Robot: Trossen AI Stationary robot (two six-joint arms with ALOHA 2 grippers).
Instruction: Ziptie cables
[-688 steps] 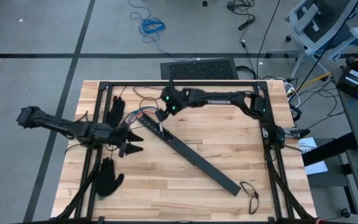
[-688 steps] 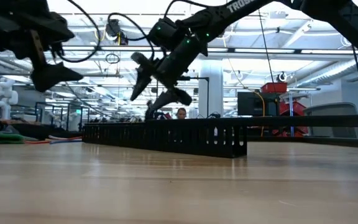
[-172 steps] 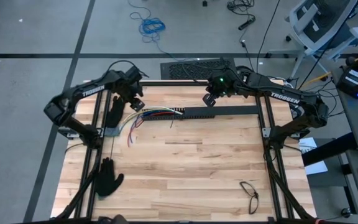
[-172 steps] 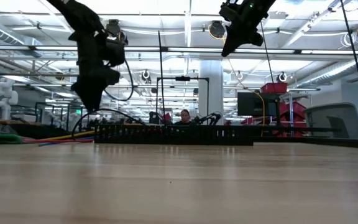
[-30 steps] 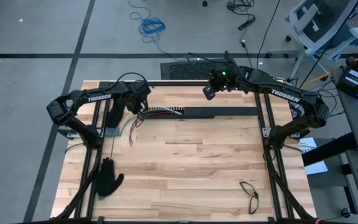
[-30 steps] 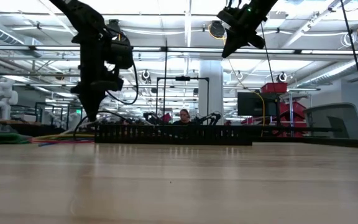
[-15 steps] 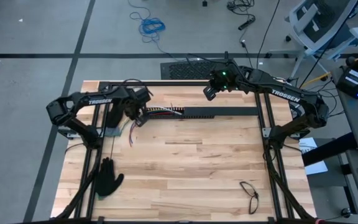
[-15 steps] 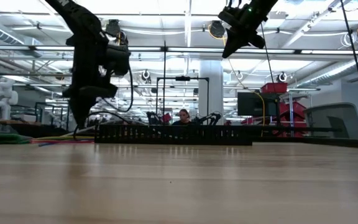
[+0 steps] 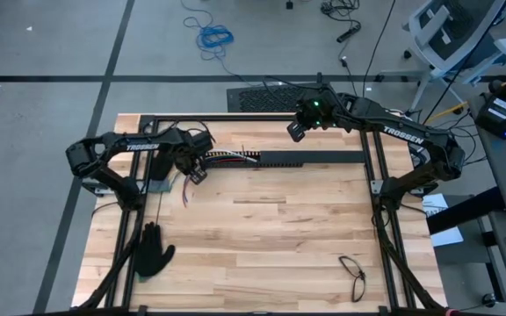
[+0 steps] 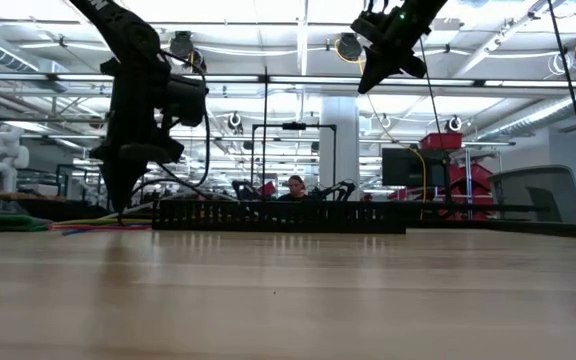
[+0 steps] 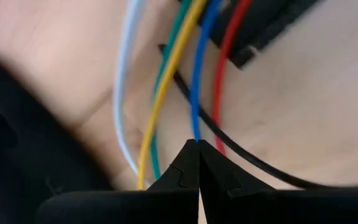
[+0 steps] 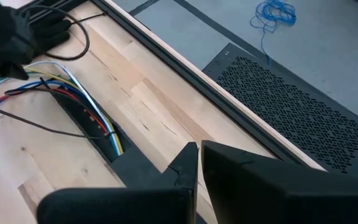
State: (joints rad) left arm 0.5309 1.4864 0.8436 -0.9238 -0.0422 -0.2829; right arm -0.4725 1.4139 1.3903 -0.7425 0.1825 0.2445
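Left gripper closed, tips down on the thin coloured cables — red, blue, yellow, green, white — fanned on the wood table at the long black slotted bar's left end. Right gripper closed, empty, raised above the bar.

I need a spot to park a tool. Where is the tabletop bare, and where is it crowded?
Bare: the wide wooden tabletop between the long black slotted bar, the black glove and the thin black loop near the front right corner. Crowded: the far left, where the coloured thin wires spill from the bar beside the left end effector.
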